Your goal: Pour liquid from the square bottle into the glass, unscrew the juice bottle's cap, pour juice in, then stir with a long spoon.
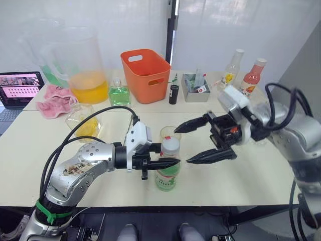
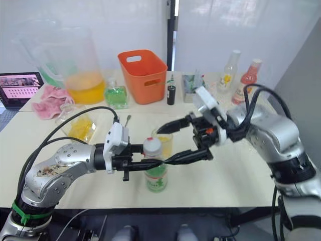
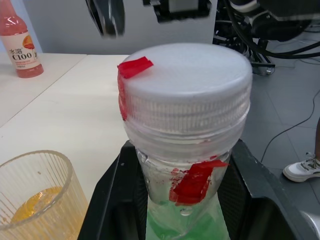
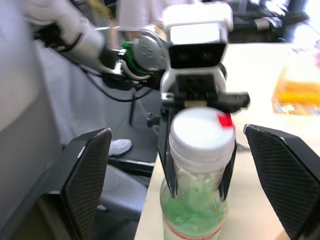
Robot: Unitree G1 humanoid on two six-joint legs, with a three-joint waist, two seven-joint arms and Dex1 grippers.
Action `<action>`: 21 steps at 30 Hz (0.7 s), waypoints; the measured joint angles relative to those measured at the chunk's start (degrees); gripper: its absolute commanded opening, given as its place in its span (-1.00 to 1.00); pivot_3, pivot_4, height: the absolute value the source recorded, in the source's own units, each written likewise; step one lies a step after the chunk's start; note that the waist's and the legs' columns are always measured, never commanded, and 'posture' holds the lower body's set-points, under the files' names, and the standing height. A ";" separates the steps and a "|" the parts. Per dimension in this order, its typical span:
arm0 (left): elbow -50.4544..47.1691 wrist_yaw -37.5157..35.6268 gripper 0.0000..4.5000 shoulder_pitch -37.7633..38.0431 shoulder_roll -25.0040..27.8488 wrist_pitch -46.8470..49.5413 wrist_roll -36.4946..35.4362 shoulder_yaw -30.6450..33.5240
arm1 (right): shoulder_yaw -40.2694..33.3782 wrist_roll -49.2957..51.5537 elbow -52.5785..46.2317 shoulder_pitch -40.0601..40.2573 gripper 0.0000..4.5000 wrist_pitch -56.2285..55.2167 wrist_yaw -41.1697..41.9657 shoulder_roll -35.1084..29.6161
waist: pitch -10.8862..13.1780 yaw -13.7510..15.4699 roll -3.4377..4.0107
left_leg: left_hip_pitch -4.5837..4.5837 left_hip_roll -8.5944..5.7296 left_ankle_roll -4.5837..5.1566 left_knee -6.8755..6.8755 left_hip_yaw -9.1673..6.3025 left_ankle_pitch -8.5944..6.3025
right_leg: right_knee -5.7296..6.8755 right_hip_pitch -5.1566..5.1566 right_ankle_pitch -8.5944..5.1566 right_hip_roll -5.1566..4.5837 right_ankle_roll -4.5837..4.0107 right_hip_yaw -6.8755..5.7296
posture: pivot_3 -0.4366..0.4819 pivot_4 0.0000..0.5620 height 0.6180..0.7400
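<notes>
1. While the left gripper (image 1: 168, 161) clamps the neck of the juice bottle (image 1: 167, 175) at lower centre, its white cap (image 3: 186, 80) stays on.
2. Right gripper (image 1: 196, 143), fingers wide apart, flanks the cap.
3. Glass (image 1: 169, 134) stands just behind.

I can read "C100" in dark letters on the white label of the pink bottle (image 3: 20, 44) in my left wrist view, with a line of Chinese characters above it that looks like "水溶". The laptop screen (image 1: 20, 86) at my far left shows rows of small marks, too tiny for me to read. On the juice bottle (image 1: 167, 170) and the slim yellow-labelled bottle (image 1: 230, 70) at the back, I can't make out any lettering.
</notes>
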 measured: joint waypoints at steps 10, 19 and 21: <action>3.61 -2.48 -0.37 -0.86 -0.85 -2.21 0.05 -0.52 | -9.67 8.89 -17.35 8.32 0.98 14.00 -32.68 4.39 | 0.00 0.19 -0.01 | 0.01 -0.02 0.00 0.06 -0.01 0.00 | -0.10 0.10 -0.05 -0.03 -0.10 0.01 | -0.05 -0.47 1.00; 5.51 -3.71 -0.37 -2.46 -1.85 -2.48 0.96 -1.50 | -9.73 11.81 -19.79 8.33 0.63 17.98 -43.37 7.05 | 0.00 0.41 -0.01 | -0.02 -0.03 0.00 0.07 -0.01 0.00 | -0.19 0.15 -0.04 -0.05 -0.09 0.01 | -0.05 -0.47 1.00; 5.74 -3.94 -0.37 -2.63 -1.98 -2.48 1.16 -1.53 | -9.61 12.86 -20.00 8.32 0.31 18.50 -43.96 7.30 | 0.00 0.38 -0.01 | -0.01 -0.03 0.01 0.06 -0.01 0.00 | -0.19 0.15 -0.04 -0.05 -0.09 0.01 | -0.05 -0.47 1.00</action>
